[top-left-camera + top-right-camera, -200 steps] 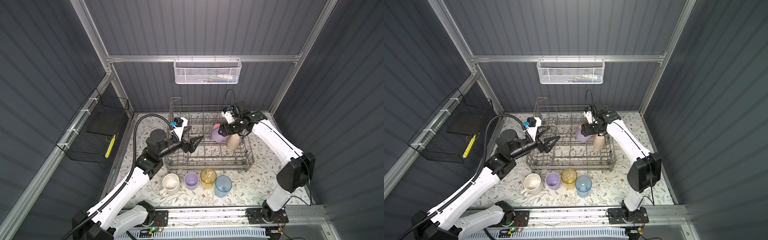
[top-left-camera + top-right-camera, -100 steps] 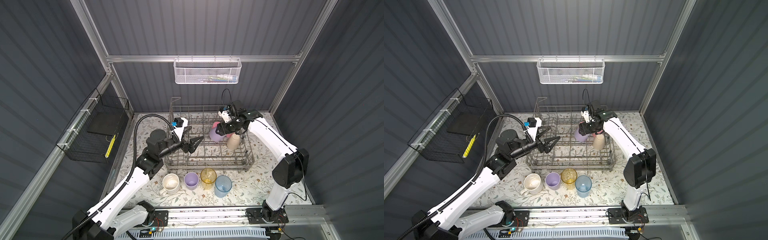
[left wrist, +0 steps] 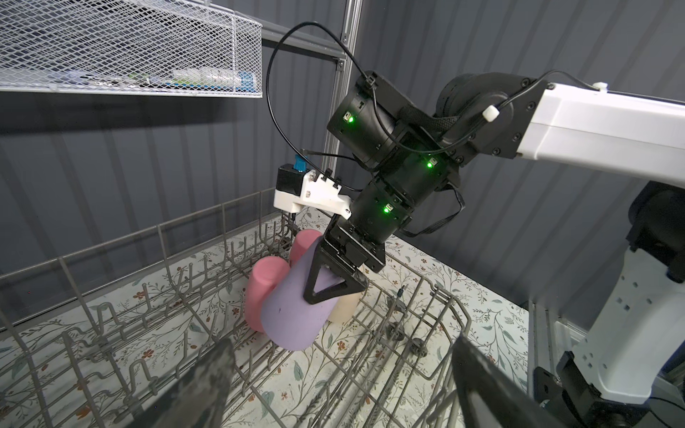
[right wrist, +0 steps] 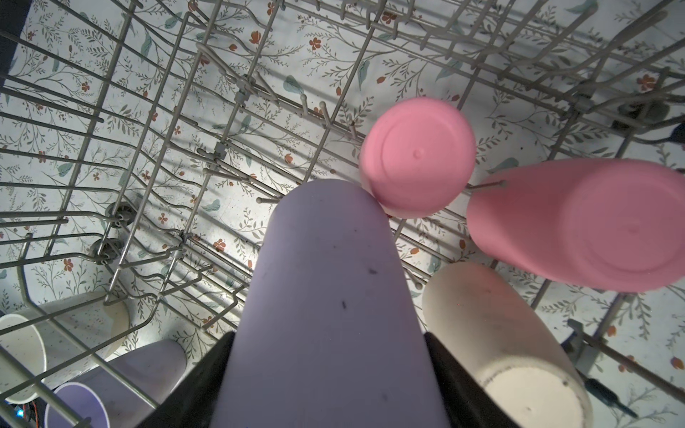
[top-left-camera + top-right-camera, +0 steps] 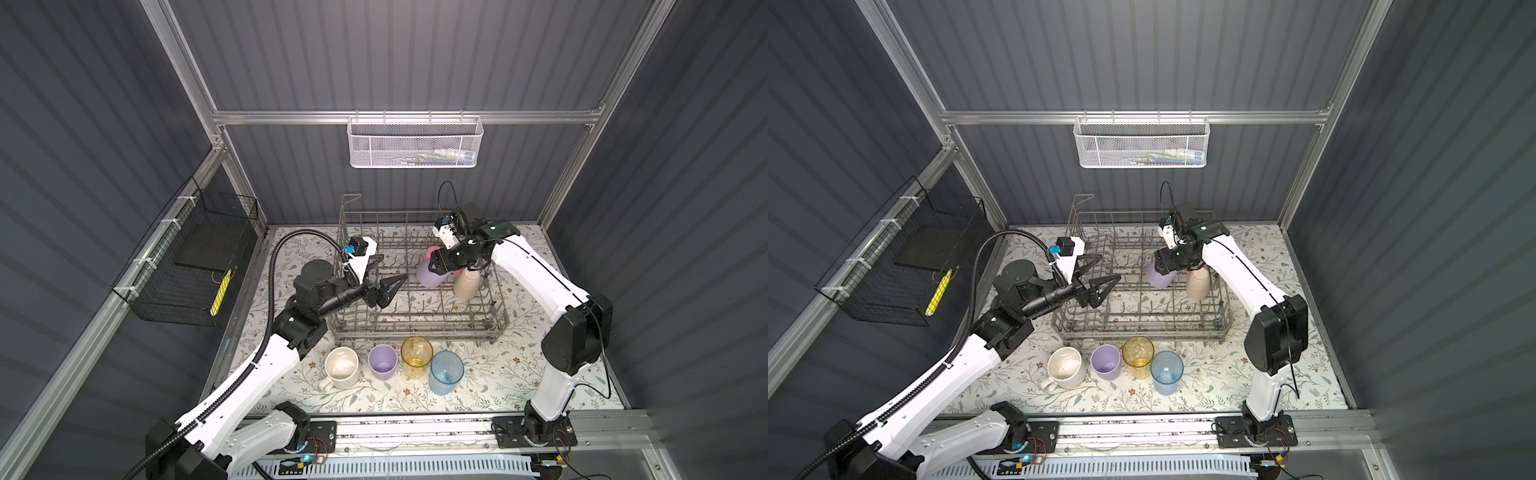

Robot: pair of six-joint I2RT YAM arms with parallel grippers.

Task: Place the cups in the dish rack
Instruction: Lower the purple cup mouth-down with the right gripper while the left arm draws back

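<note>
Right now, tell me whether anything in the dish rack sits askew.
The lilac cup in the right claw hangs tilted, mouth down, close against a pink cup, apparently not yet seated in the dish rack. Nothing looks spilled or damaged.

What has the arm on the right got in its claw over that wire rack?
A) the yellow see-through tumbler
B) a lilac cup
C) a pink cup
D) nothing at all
B: the right gripper has its jaws closed on the sides of a lilac cup, held tilted inside the dish rack.
</note>
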